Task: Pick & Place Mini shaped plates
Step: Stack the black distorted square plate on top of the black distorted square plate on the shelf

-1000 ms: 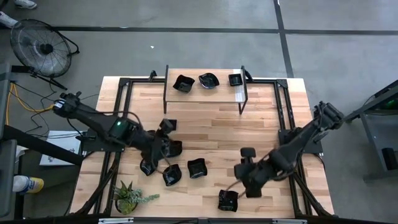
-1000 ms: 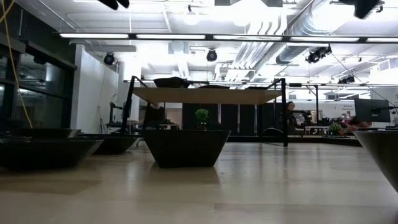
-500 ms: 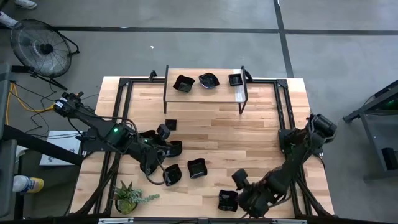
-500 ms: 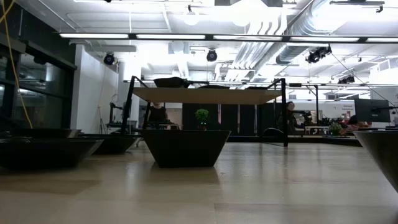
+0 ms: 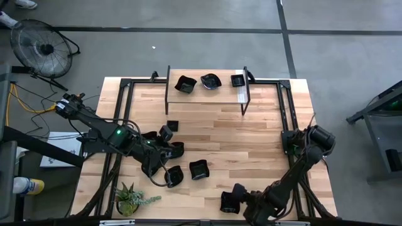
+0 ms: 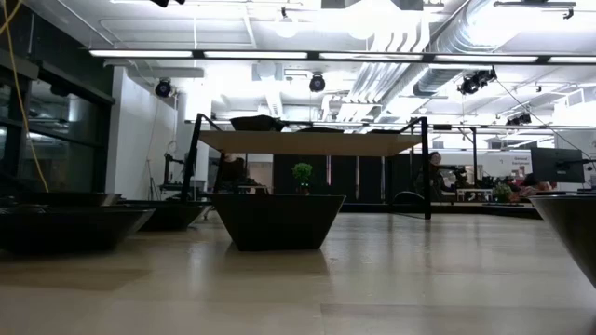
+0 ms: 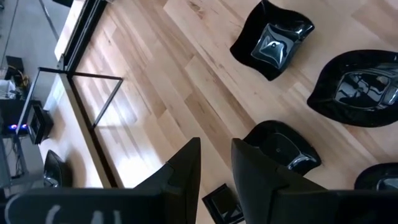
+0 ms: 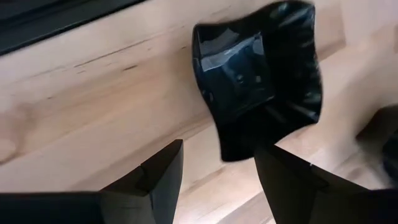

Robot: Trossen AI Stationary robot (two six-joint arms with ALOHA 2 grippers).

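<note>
Now my right gripper (image 8: 214, 171), fingers spread, hovers over a wavy-edged black plate (image 8: 261, 81) near the table's (image 5: 264, 135) front edge; my left gripper (image 7: 214, 168) hangs half-open, empty, among the left plates (image 7: 273, 40).

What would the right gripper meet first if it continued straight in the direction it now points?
Most likely the wavy-edged glossy black dish lying just ahead of the open right gripper; how close it is stays unclear.

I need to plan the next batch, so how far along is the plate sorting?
Done: three glossy black mini plates sit on the raised wooden shelf. In hand: nothing is gripped; the open right gripper hovers by a wavy-edged black plate at the table's front edge, while the left gripper hangs empty over the plate cluster. Left: about six plates on the table.
</note>
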